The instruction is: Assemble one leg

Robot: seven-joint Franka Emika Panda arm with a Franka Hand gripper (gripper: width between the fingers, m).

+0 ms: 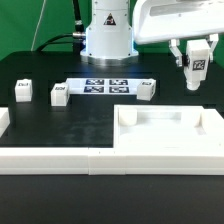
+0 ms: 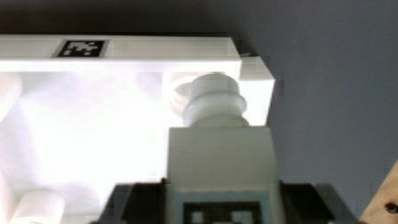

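Barely underway: one leg (image 1: 197, 66) aloft in the jaws, not yet fitted.

Clamped on that leg, jaws high over a corner of the tray-shaped part (image 1: 170, 138) at the exterior view's right; in the wrist view, ridged peg end aimed at the tray's tagged rim, seemingly clear of it. Left to do, by the look of it: lowering, seating, turning home. Three spare legs (image 1: 58, 95) loose on the black table (image 1: 60, 125), near the marker board (image 1: 108, 85). White rails (image 1: 50, 158) along the near edge. Green backdrop (image 1: 30, 25), robot base (image 1: 107, 35) behind.
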